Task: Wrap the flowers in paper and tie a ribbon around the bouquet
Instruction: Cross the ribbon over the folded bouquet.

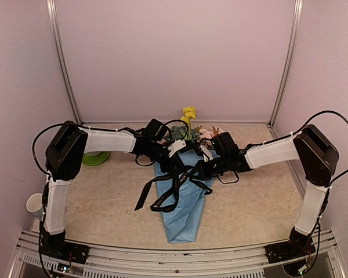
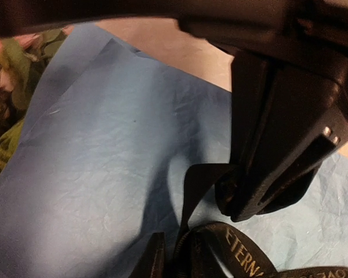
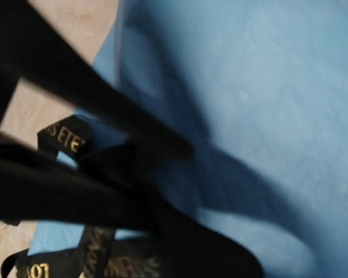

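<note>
The bouquet (image 1: 184,214) lay on the worktop (image 1: 104,202) with its long axis running from the bases to the back wall: tip of the paper (image 1: 188,229) toward the near edge, flowers (image 1: 189,114) at the far end; the ribbon (image 1: 162,196) crossed that axis about the upper middle of the cone, its loose ends trailing off to the left side and over the paper. Both tools met right over that crossing, the left tool (image 1: 175,157) from the left and the right tool (image 1: 204,168) from the right, each about equally near; the ribbon lay just under and between them.

The right tool was closed, and in the left wrist view a strand of ribbon ran into its tip, pinched there as far as I could judge; whether the left tool was open or gripping I could not tell, its fingers being almost out of its own view. Any tightening would probably have to pull across the cone, not along it.

The worktop was pale and mottled; a green saucer (image 1: 95,157) and a white cup (image 1: 33,204) stood well off to the left; plain lilac walls closed in three sides.
</note>
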Controlling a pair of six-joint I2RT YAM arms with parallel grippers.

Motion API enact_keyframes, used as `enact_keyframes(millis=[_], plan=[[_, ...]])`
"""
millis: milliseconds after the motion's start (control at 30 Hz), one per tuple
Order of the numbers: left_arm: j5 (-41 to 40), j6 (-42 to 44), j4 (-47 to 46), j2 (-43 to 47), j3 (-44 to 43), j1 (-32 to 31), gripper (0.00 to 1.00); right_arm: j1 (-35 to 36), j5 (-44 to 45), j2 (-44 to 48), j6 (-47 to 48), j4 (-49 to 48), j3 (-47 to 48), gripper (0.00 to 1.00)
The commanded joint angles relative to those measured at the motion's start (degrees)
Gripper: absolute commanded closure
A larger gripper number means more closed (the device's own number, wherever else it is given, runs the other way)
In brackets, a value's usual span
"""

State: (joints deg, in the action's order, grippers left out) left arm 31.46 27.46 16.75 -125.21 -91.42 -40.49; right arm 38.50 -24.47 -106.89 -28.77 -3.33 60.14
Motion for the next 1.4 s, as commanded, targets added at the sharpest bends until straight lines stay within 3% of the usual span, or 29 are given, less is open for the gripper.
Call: enact_keyframes(millis=[0, 33, 200, 333, 467, 567, 667, 767, 967, 1100, 1267, 1367], plan=[[1.1, 0.7, 4.2, -2.1, -2.5, -0.8, 0.92, -0.4, -0.5, 2.5, 1.1, 0.5, 0.1, 1.0], [0.9, 0.4, 4.2, -2.0, -2.5, -0.9, 1.0, -0.4, -0.5, 2.7, 1.3, 0.6, 0.2, 1.0], [-4.5, -2.1, 2.8, -1.5, -1.9, -1.5, 1.0, -0.7, -1.6, 4.2, 2.1, -0.1, -0.2, 1.0], [-19.8, -5.6, -12.2, 4.1, 6.3, -2.6, 1.0, -1.0, -8.3, 5.9, 4.8, -4.4, -2.2, 0.98], [-33.0, -5.1, -24.7, 9.8, 13.9, -4.7, 1.0, -1.1, -15.4, 6.1, 6.2, -5.4, -2.7, 0.77], [-39.8, -4.1, -28.3, 9.9, 15.0, -5.5, 1.0, -2.1, -12.0, 6.8, 7.3, -0.5, -2.6, 0.62], [-43.6, -2.9, -33.5, 11.0, 18.2, -6.3, 1.0, -4.0, -10.0, 8.6, 7.5, 2.3, -3.5, 0.55], [-42.4, -2.5, -38.0, 12.6, 20.9, -6.9, 1.0, -6.0, -11.9, 11.0, 7.3, 1.4, -5.0, 0.53], [-38.3, -3.6, -38.6, 12.5, 21.7, -6.5, 1.0, -10.3, -21.6, 11.3, 3.0, -6.2, -3.9, 0.55], [-36.0, -4.5, -38.4, 13.4, 22.1, -6.0, 1.0, -10.3, -21.0, 8.5, 1.5, -4.1, 1.0, 0.61], [-34.1, -5.1, -39.8, 15.0, 24.4, -5.7, 1.0, -11.1, -13.7, 3.0, -2.0, -1.1, 7.3, 0.8], [-33.0, -5.6, -40.7, 15.7, 25.4, -5.6, 1.0, -10.8, -14.3, -1.6, -2.9, -0.1, 10.3, 0.91]])
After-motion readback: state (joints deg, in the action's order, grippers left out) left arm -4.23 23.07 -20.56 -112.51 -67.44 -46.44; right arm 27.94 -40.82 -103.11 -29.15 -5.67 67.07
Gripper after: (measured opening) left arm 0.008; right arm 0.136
